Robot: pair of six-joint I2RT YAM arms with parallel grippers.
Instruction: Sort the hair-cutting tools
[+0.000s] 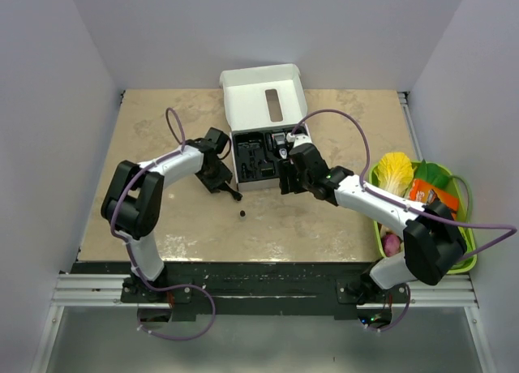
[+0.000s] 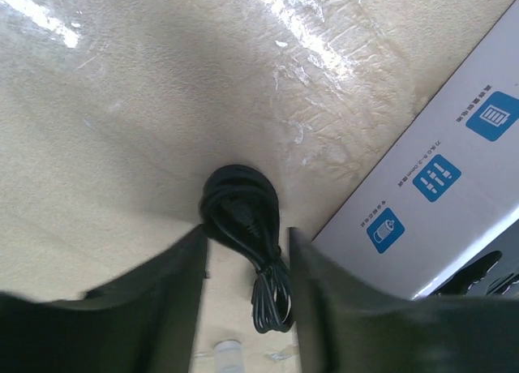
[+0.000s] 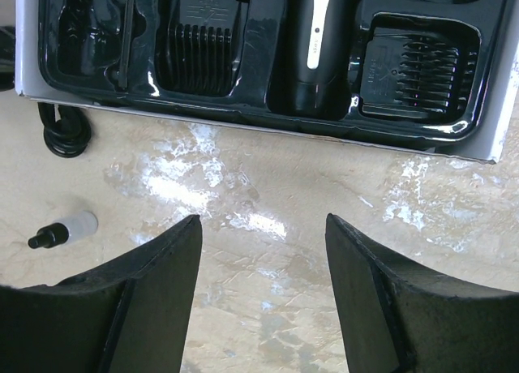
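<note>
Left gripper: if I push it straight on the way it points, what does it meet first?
Most likely the coiled black cord, centred in the open left gripper; depth is unclear, but nothing shows before it.

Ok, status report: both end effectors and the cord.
Left end effector open, straddling the coiled cord beside the box. Right end effector open, empty, short of the tray. Clipper in tray. Small bottle loose nearby, not blocking.
</note>
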